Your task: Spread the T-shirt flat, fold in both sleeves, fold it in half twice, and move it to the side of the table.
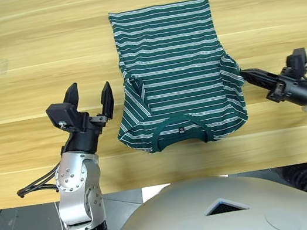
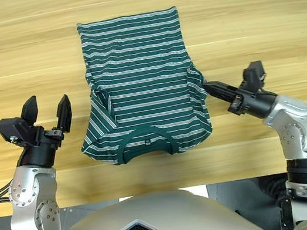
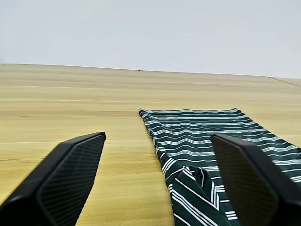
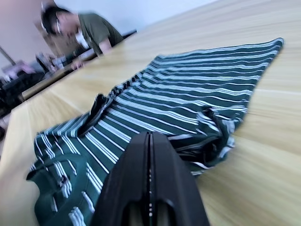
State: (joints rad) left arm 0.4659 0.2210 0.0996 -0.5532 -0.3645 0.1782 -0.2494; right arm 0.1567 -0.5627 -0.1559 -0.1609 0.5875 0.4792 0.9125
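The green T-shirt with thin white stripes lies on the wooden table, collar toward me and hem at the far side. Both sleeves are folded in over the body, so the shape is roughly rectangular, with a slight bunch at the right sleeve fold. My left gripper stands open just left of the shirt's near left corner, a little apart from the cloth, with nothing between its fingers. My right gripper is shut, its fingers pressed together, and its tip rests at the shirt's right edge by the folded sleeve.
Bare tabletop stretches wide on the left, on the right and beyond the hem. The table's front edge runs just below the collar. Black cables hang by my left arm under that edge.
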